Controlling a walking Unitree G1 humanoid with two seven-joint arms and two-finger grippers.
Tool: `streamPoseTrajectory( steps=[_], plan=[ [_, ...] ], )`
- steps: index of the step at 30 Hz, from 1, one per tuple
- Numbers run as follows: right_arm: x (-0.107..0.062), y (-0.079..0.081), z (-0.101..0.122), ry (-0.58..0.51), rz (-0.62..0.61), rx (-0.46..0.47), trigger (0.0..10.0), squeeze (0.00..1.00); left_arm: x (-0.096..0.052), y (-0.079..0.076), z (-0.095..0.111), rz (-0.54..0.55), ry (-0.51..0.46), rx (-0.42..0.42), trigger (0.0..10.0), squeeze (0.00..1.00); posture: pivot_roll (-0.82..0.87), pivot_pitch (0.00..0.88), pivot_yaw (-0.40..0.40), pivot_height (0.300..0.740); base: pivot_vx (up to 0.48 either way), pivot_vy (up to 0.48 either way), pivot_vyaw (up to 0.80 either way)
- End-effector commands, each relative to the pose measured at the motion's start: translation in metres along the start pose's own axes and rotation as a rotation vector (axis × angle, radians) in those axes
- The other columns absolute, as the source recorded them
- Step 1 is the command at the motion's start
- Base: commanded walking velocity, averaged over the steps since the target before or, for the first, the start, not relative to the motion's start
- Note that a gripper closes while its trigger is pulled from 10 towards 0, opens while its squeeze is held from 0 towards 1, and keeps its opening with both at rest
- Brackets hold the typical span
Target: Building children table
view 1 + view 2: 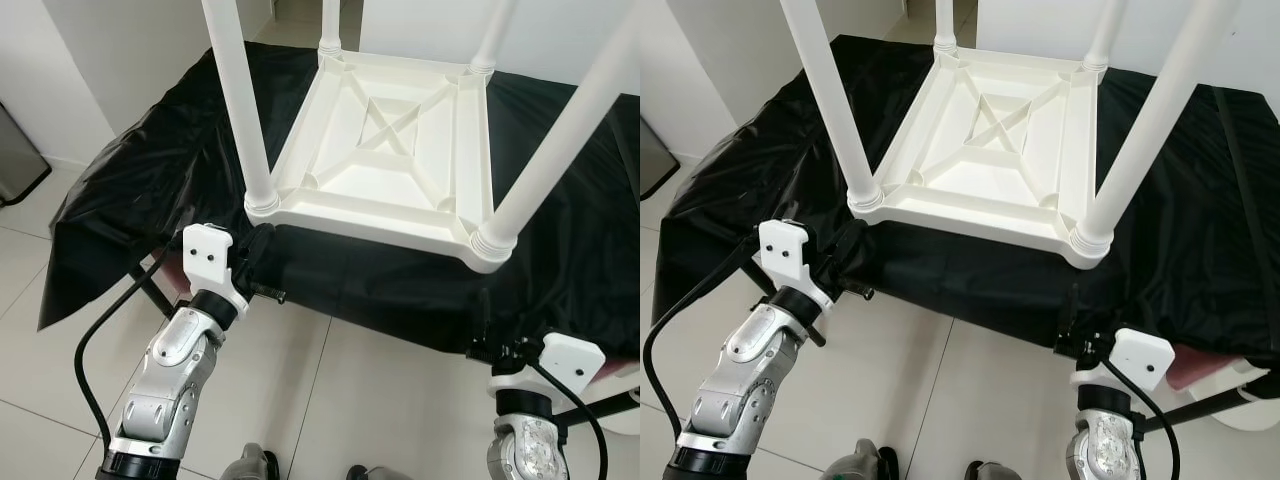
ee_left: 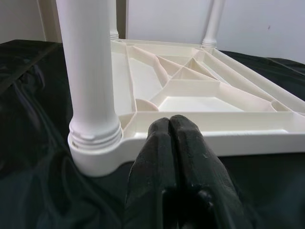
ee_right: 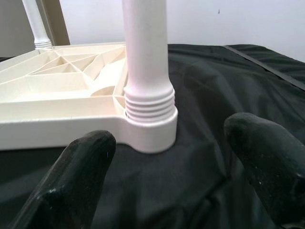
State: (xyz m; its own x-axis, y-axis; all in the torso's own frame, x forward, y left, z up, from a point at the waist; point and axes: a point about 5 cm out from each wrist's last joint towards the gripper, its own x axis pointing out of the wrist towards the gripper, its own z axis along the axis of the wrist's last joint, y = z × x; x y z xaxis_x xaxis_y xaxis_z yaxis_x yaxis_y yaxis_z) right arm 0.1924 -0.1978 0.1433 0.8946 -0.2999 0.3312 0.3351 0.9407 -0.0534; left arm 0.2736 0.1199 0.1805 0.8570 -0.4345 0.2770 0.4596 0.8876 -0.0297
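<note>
White plastic children's table [image 1: 385, 150] lies upside down at frame centre for leg fitting, left pincer [image 2: 177, 143] pressed together, right pincer [image 3: 181, 167] spread.

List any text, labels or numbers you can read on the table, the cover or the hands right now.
None readable. The upturned white table, its legs, the black cover and the white wrist mounts carry no print. The left hand and right hand are plain black.

Floor [image 1: 300, 400]: pale glossy tiles, near;
Walls [image 1: 120, 50]: plain white, far;
Bin [image 1: 15, 160]: grey, far left
</note>
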Motion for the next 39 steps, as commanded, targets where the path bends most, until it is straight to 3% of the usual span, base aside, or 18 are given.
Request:
streamPoseTrajectory(
  steps=[1,16,23,32,39],
  plan=[
    [-0.002,0.001,-0.001,0.0,0.0,-0.005,10.0,0.0,0.0,-0.003,-0.003,-0.078,0.02,0.001,10.0,0.0,0.02,0.152,0.052,0.74,0.274,0.0,0.0],
    [-0.002,0.001,-0.002,0.001,0.021,-0.017,10.0,0.0,-0.004,-0.005,-0.004,-0.062,0.026,-0.012,10.0,0.0,0.02,0.157,0.04,0.74,0.272,0.0,0.0],
    [-0.003,0.001,-0.003,0.003,0.027,-0.024,10.0,0.0,-0.005,-0.008,-0.002,-0.079,0.014,-0.023,10.0,0.0,0.03,0.162,0.041,0.74,0.0,0.0,0.0],
    [0.001,0.002,-0.002,-0.002,0.063,-0.029,10.0,0.0,0.002,-0.028,-0.017,-0.211,0.114,-0.026,10.0,0.0,0.03,0.182,0.034,0.74,0.0,0.0,0.0],
    [-0.01,-0.003,-0.007,0.036,0.116,-0.047,10.0,0.0,0.01,-0.027,-0.026,-0.184,0.162,0.023,10.0,0.0,0.03,0.191,0.036,0.74,0.0,0.0,0.0]
  ],
)
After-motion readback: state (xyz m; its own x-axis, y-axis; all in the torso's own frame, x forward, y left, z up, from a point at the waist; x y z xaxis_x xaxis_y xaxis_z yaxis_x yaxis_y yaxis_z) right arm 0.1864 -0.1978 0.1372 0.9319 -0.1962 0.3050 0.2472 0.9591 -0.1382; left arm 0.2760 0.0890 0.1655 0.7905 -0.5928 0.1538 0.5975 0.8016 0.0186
